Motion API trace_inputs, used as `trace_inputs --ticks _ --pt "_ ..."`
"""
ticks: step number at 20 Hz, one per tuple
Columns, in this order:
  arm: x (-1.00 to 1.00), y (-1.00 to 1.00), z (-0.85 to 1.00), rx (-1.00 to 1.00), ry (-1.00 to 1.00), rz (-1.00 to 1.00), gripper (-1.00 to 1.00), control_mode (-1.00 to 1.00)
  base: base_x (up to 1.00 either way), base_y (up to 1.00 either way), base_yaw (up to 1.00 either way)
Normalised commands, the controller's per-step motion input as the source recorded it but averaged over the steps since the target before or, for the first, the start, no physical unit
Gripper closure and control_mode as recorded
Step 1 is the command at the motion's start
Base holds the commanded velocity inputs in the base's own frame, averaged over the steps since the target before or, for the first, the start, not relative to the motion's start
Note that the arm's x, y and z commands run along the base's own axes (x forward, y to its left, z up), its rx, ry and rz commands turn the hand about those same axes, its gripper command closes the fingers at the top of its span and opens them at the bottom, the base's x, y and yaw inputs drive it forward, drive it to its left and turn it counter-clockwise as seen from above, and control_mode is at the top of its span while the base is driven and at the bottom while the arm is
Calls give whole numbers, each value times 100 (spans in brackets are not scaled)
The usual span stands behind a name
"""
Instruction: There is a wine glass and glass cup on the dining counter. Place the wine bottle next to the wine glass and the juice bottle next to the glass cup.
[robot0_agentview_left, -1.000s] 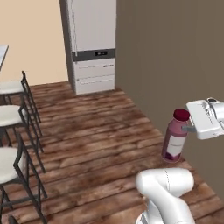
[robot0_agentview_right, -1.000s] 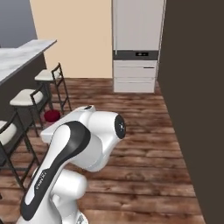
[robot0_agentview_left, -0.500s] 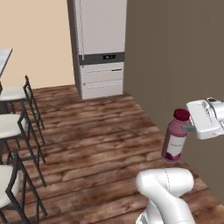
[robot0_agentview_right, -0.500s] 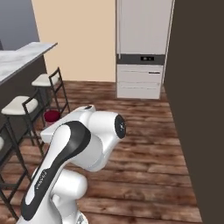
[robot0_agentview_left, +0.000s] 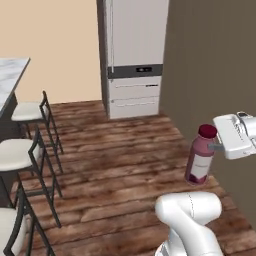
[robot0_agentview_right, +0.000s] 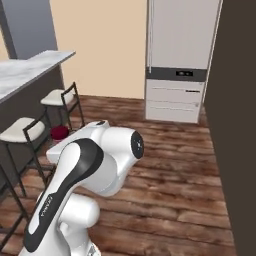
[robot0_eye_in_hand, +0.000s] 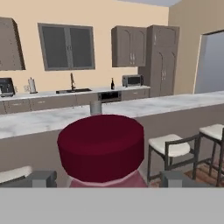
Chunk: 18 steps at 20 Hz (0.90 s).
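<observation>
Bar stools (robot0_agentview_left: 22, 155) fronting dining counter (robot0_eye_in_hand: 144, 107)

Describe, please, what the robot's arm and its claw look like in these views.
The arm is glossy white with rounded, bulbous links and a dark grey band along one link. The claw has a boxy white body with small dark grey fingers. No cables are visible.

The juice bottle (robot0_agentview_left: 201, 157) is dark red-purple with a round red cap and a pale label. It stands upright in the air above the wood floor, held at its neck. The long white marble counter (robot0_eye_in_hand: 131, 107) is well apart from it. A short clear glass cup (robot0_eye_in_hand: 95, 108) stands on it.
</observation>
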Motion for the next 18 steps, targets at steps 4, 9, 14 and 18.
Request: trace_inputs --ticks 4,9,14,18 --pt "0 0 0 0 0 0 100 100 47 -18 45" --pt "0 0 0 0 0 0 100 100 38 -14 54" --pt "0 0 0 0 0 0 100 100 35 -13 56" --pt "0 0 0 0 0 0 100 100 41 -13 47"
